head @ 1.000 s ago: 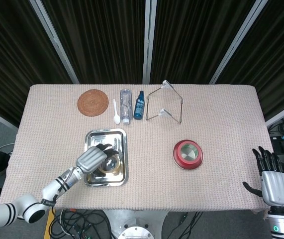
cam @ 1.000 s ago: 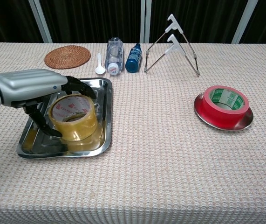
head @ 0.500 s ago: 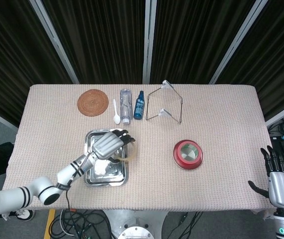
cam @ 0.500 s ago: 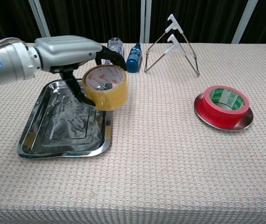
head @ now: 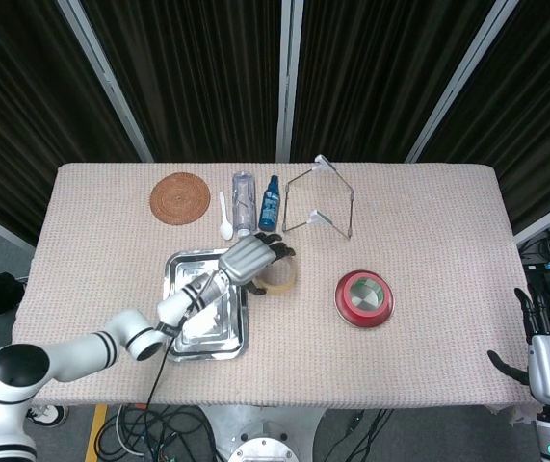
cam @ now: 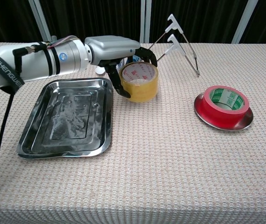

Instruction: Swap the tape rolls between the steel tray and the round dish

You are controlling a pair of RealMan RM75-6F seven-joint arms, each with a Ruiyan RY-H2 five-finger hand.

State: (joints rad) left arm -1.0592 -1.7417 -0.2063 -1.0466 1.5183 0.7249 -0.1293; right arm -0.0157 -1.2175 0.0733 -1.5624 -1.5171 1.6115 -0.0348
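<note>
Over table (cam: 179, 154), left hand (cam: 116, 51) grips yellow tape roll (cam: 140, 81) (fingers curled round it).

Both views are bright and evenly lit from overhead, and both are sharp from edge to edge with no motion blur. Shadows on the beige woven tablecloth (cam: 170, 154) are faint and short, sitting close under each object. The shiny rectangular steel tray (cam: 67, 116) left of the table's centre throws mottled white glare off its floor in both views, strongest in the head view (head: 205, 322). The round steel dish (cam: 201, 112) shows a thin bright rim highlight. The silver shell of the left hand (cam: 112, 46) carries a soft sheen. Behind the far edge, the black pleated curtains (head: 197, 67) stay very dark, with little detail. The head view's straight lines bend slightly towards its corners.
</note>
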